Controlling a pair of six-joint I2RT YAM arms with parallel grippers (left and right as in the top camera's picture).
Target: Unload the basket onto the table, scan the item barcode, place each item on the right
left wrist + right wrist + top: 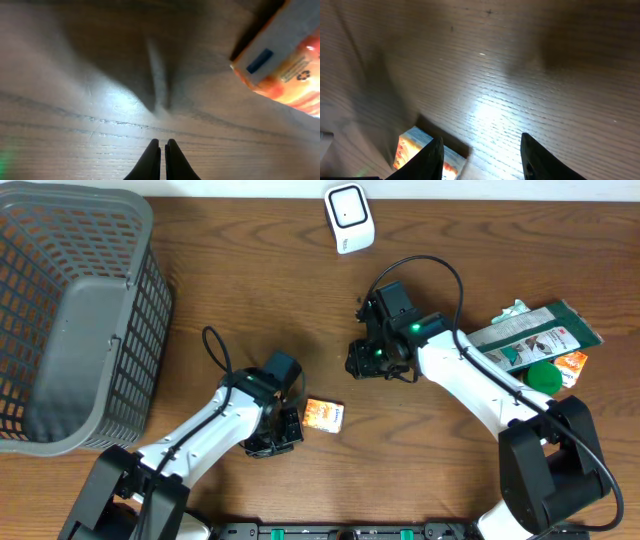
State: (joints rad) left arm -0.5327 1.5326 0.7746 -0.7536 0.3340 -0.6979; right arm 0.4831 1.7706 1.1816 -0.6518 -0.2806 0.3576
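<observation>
Overhead view, going across: the grey basket (80, 320) sat way off to the left of the small orange box (323, 415). The box lay flat on the counter (250, 280), long axis running roughly left-right. The left claw (285, 425) was just beside the box's left end, pinched fully closed with nothing in it. It looked like the nearer arm, though it'd have to open up first. The white scanner (348, 218) stood well beyond the box, by the far edge. The right claw (370, 362) hung beyond the box and a bit right, near but not touching, spread partway and empty. Some packets (535, 340) were piled far right.
</observation>
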